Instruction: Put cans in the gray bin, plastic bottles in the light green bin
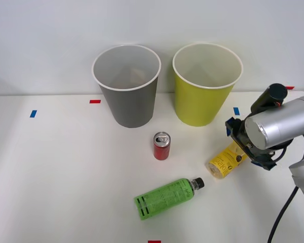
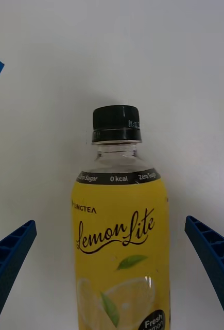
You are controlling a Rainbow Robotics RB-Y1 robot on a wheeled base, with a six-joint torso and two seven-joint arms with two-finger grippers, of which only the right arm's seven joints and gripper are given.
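**benchrat:** Tabletop point(image 1: 66, 172) first: gray bin point(image 1: 127, 96) and light green bin point(image 1: 205, 96) stand side by side along the far edge, both looking empty. Green-label bottle point(image 1: 164, 198) lies flat near the front edge, red can point(image 1: 161, 146) stands upright mid-tabletop, in front of the bins.

**torque_tim:** And the arm?

**benchrat:** Right end effector point(image 2: 112, 268) sits over the yellow-label bottle point(image 2: 119, 242), which lies toward the right edge. Blue fingers point(image 2: 11, 258) are spread wide, one either side of the label, not touching it.

**torque_tim:** So first pick, basically?

**benchrat:** Looks that way. Next it needs to drop lower, close on the body, lift, then carry it to the light green bin.
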